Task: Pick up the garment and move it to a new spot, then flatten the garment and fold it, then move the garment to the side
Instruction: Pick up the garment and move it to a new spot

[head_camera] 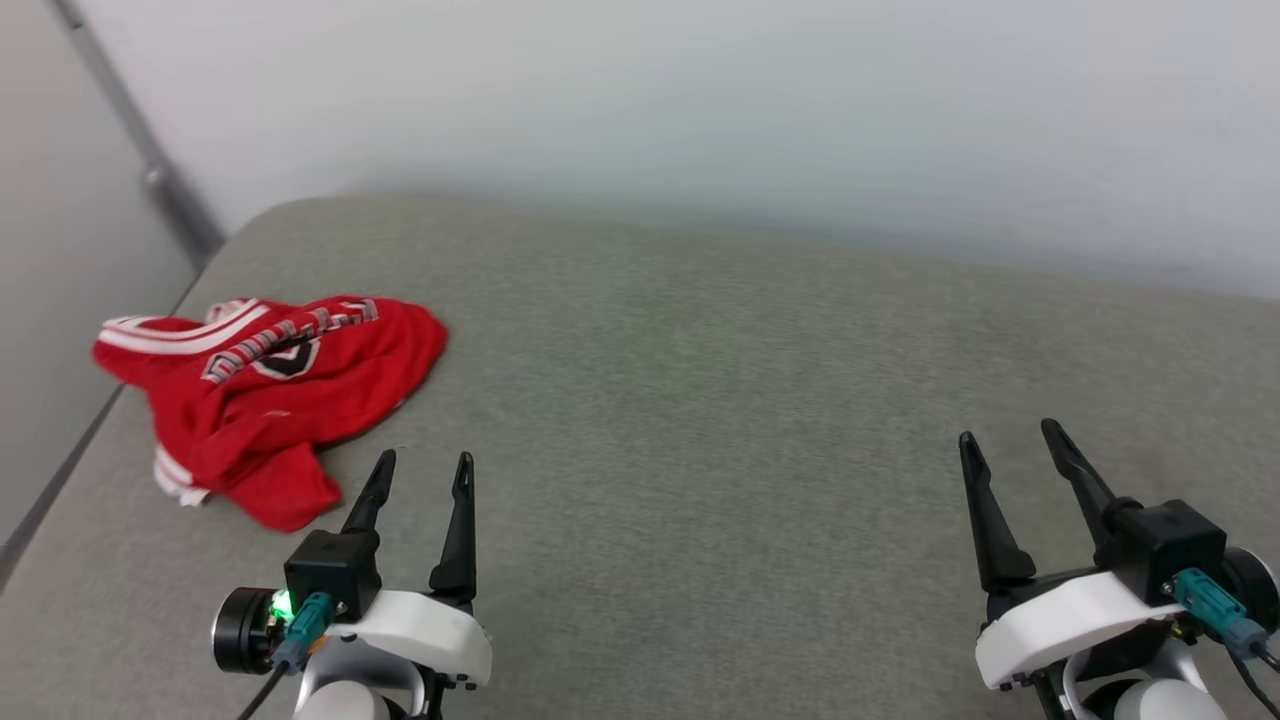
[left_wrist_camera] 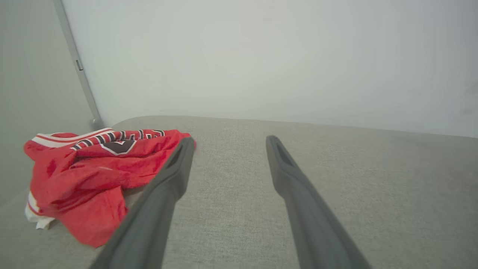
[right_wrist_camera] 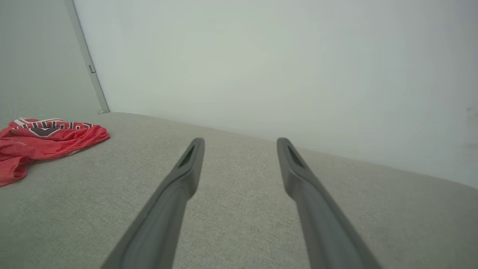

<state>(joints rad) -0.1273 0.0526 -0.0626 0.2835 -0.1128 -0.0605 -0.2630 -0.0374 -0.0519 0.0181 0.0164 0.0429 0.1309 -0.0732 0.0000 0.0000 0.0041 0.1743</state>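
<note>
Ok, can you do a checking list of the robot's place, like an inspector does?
Surface: grey fabric pad, flat, with a rounded far-left corner.
Job's things: red garment, crumpled in a heap near the pad's left edge, striped trim and black letters showing; not flattened or folded yet.
Clutter: nothing seen.
End effectors: left end effector open, holding nothing, close beside the garment and seemingly not touching it; right end effector open, holding nothing, far off to the right.
Cables: left wrist cable and right wrist cable, teal plugs, away from the garment.
Surroundings: pale wall behind; grey strip running up at the left.
</note>
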